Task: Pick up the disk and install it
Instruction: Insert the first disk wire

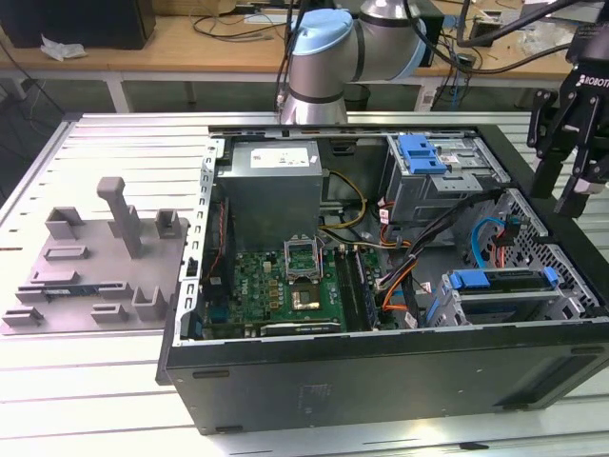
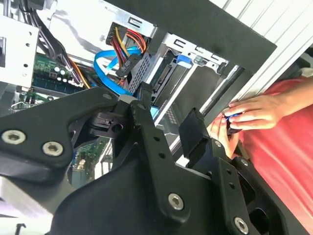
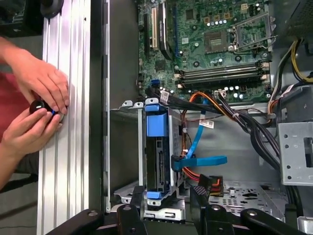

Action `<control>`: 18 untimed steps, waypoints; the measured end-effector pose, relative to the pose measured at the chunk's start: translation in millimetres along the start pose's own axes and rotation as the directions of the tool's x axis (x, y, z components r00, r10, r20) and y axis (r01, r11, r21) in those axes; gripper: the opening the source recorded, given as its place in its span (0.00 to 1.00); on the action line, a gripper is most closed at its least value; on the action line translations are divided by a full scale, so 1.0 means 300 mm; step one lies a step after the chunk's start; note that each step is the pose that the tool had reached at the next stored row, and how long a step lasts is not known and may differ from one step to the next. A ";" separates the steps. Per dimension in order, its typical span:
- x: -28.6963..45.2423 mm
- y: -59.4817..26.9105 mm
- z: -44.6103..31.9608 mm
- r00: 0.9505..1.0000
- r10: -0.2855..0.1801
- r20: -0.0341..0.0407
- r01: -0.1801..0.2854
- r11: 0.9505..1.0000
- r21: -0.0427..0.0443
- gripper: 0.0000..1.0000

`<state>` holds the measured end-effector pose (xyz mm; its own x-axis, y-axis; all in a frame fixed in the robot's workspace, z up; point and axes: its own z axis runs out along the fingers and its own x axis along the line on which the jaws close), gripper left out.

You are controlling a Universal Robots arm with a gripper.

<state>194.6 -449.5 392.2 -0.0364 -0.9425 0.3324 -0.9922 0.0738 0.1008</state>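
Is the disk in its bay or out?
In: the disk sits inside the metal bay; the open pincer holds nothing.

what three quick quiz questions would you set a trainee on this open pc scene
1. True or false: the black gripper is shut on the silver hard drive in its blue plastic carrier.
2. Where is that drive? A) on the ribbed aluminium table; B) in the grey metal drive cage inside the black computer case; C) in a person's hands.
3. What holds the small black round object at that table's edge?
Key: 1 false, the gripper is open and empty; 2 B; 3 a person's hands.
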 end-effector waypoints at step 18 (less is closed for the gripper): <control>-0.007 -0.005 0.012 0.987 0.158 0.005 -0.158 0.987 0.022 0.50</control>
<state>195.8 -448.8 388.0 -0.1931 -0.9205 0.3397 -0.9763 0.2146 0.0266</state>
